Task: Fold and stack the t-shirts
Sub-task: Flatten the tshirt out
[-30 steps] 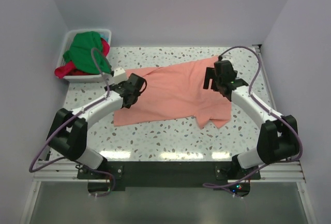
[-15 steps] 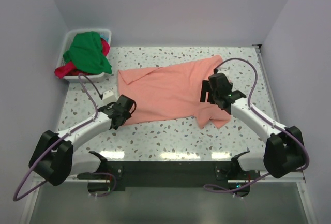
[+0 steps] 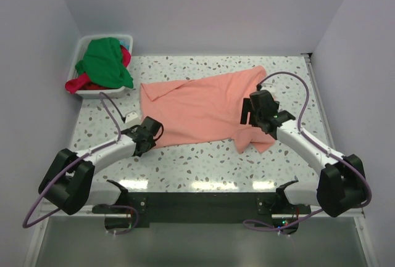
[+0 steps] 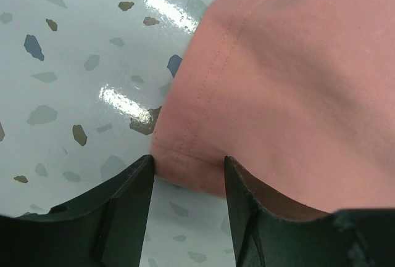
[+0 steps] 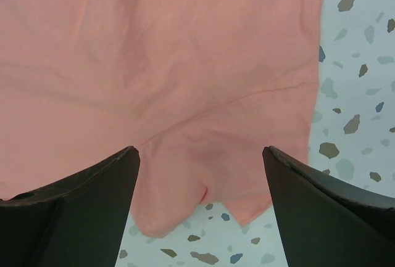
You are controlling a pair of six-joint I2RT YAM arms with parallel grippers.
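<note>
Your left hand point(image 4: 188, 165) stood part-open astride the near hem corner of the salmon-pink cloth t-shirt point(image 3: 203, 106), which lay spread on the speckled counter point(image 3: 185, 162). Your right hand point(image 5: 200, 153) hung wide above its right part. You needed a deep, square pinch before lifting.

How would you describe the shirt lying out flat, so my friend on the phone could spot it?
Look at the speckled table. Spread across its middle lies the salmon-pink t-shirt. Unlike the green shirt and the red shirt bunched in the white tub at the far left corner, it is laid out flat.
</note>
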